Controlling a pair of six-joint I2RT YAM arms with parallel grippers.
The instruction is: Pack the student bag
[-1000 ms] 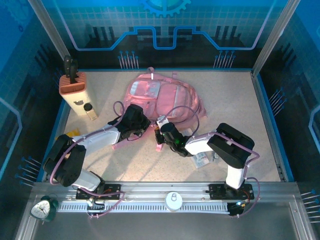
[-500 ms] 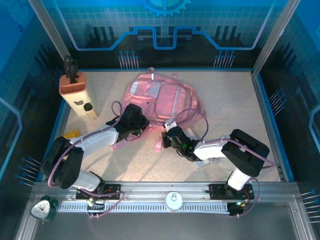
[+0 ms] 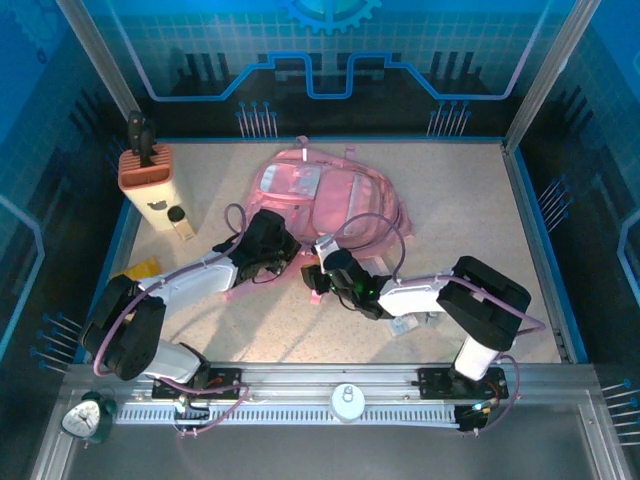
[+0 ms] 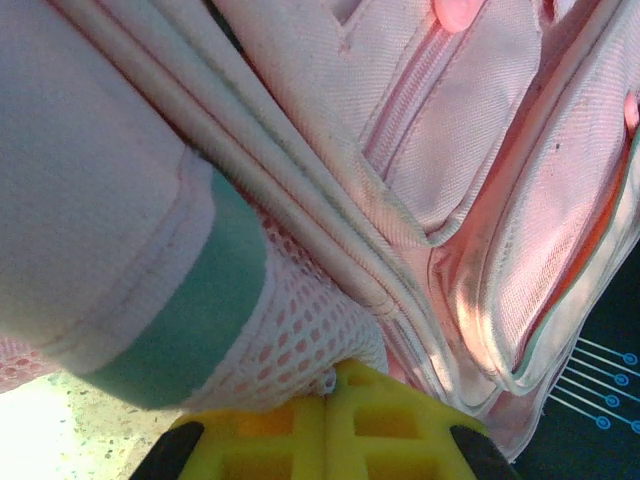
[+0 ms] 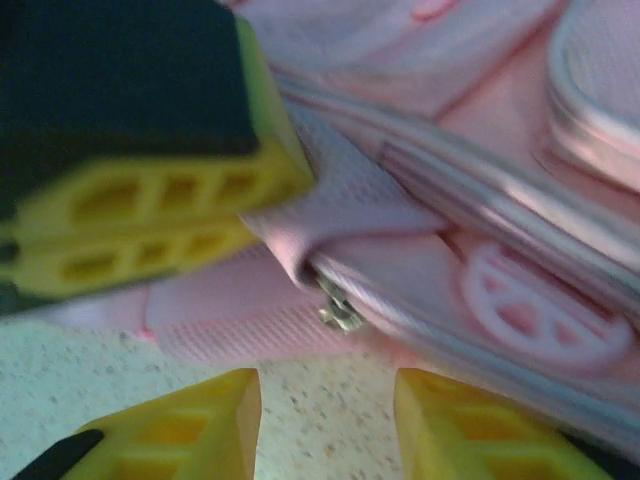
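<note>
– Right gripper (image 5: 325, 388) of yours is released: fingers apart, bare table between them, nothing held. The small metal zipper pull (image 5: 338, 308) sits just beyond the tips.

– And your left gripper (image 4: 325, 405) is clenched, pinching the mesh (image 4: 300, 335) on the side of the student bag (image 3: 340, 205). I read that as your anchor.

– Agreed. The step in hand, as I judge it, is taking that pull to open the bag. Ease forward until the pull lies between both fingers. Close squarely on the metal, not on the fabric fold around it, then draw along the zip line rather than up off it.

– Hold your left pinch firm while you do, so the soft cloth is taut and the slider has something to run against. If the fabric bunches, you are pulling too steeply.

– As for where the bag is: it lies flat in the middle of the table (image 3: 480, 200), pockets up, nearer the far edge than the near one. Both your grippers are at its near side.

– Its carry loop (image 3: 303, 147) points at the far edge, and a strap (image 3: 316, 290) trails toward the near edge. But I take the long axis to run more left to right.
</note>
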